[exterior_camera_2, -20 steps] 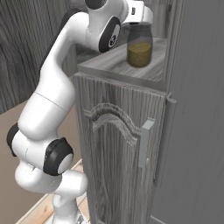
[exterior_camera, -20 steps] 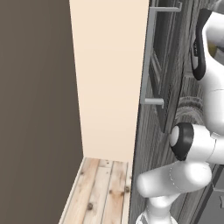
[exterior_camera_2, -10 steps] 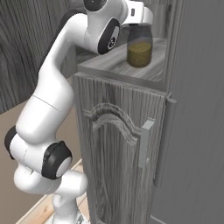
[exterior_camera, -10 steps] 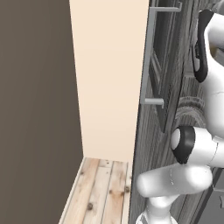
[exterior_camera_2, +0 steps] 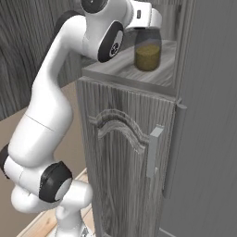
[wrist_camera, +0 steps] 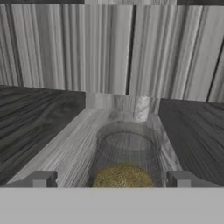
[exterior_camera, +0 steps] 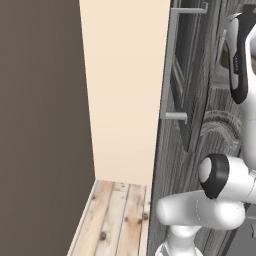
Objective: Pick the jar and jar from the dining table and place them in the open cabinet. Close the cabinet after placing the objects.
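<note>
olive-filled jar (exterior_camera_2: pixel 147 50) upright on cabinet shelf (exterior_camera_2: pixel 125 69), near its front edge | hand (wrist_camera: pixel 111 180) fingers spread, either side of jar, contact unclear | likely rigid, slick, breakable glass, moderately heavy | best held mid-body below lid | cabinet door (exterior_camera: pixel 197 80) open

Olive-yellow jar (exterior_camera_2: pixel 147 50); grey wood-grain cabinet (exterior_camera_2: pixel 125 152).

No legible text, labels, brands, numbers or signs on anything.
</note>
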You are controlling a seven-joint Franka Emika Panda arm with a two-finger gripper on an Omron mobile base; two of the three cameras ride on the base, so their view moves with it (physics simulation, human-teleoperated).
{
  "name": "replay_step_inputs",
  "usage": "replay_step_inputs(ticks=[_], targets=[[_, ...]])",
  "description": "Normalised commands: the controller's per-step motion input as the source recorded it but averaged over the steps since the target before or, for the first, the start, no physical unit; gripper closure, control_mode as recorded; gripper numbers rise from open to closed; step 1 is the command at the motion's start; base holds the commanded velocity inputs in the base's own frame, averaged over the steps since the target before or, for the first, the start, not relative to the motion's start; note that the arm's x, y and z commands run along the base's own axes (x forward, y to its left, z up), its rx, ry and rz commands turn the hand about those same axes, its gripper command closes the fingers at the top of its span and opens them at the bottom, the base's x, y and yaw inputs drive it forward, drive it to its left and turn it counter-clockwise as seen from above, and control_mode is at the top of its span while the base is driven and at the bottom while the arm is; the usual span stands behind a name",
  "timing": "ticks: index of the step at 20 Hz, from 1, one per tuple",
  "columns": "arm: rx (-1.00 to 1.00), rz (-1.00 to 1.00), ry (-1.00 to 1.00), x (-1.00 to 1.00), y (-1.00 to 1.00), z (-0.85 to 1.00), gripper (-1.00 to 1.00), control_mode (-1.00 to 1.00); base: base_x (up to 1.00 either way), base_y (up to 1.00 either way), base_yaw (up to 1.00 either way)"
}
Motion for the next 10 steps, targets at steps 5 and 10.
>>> replay_step_inputs(ticks=[5, 10], targets=[[0.00, 0.00, 0.00, -0.40, 0.00, 0.00, -1.00, -1.00, 0.00, 0.00, 0.00], [0.00, 0.00, 0.00, -0.61, 0.00, 0.00, -1.00, -1.00, 0.00, 0.00, 0.00]])
